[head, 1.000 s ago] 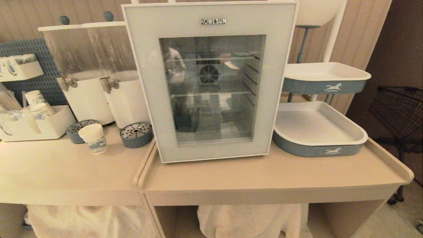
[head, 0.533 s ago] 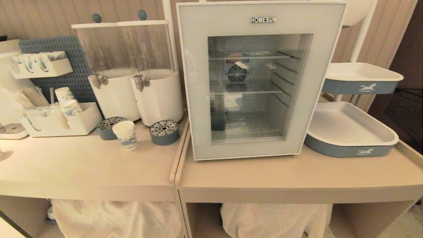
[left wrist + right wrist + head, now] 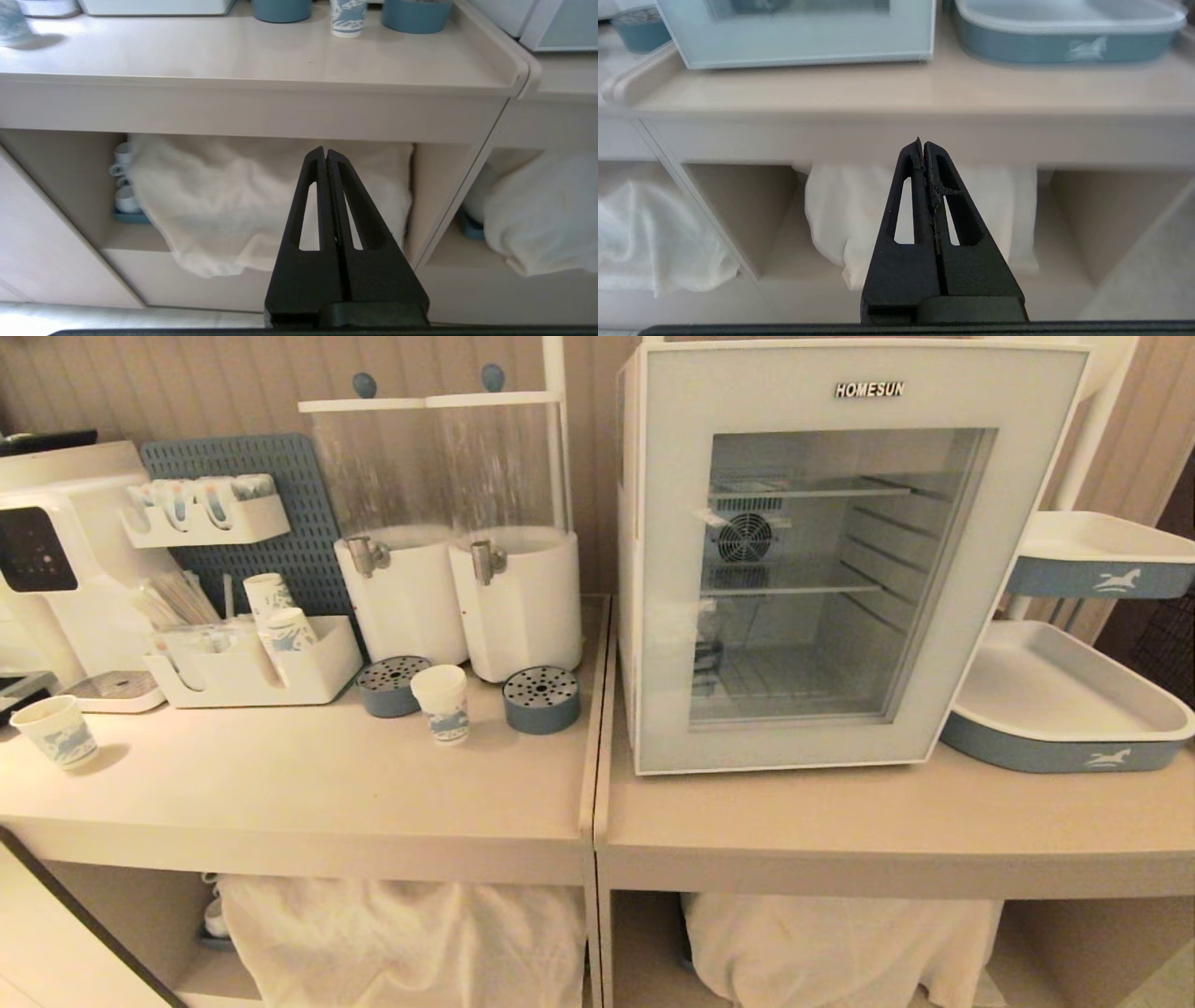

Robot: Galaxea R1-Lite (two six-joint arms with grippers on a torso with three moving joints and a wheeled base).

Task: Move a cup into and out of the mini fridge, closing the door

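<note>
The whole view has swung left, bringing the cup (image 3: 441, 702) near the counter's back edge into reach; the mini fridge (image 3: 840, 555), door (image 3: 672, 616) closed, stands rightward. Left gripper (image 3: 325, 151) and right gripper (image 3: 923, 143) hang pinched together below the counter, so approach comes next.

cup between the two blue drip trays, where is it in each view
Head view: cup on the left counter, between the drip trays.
Left wrist view: cup at the top edge, between the same trays.
Right wrist view: not in it.
Shared landmark: fridge.
</note>
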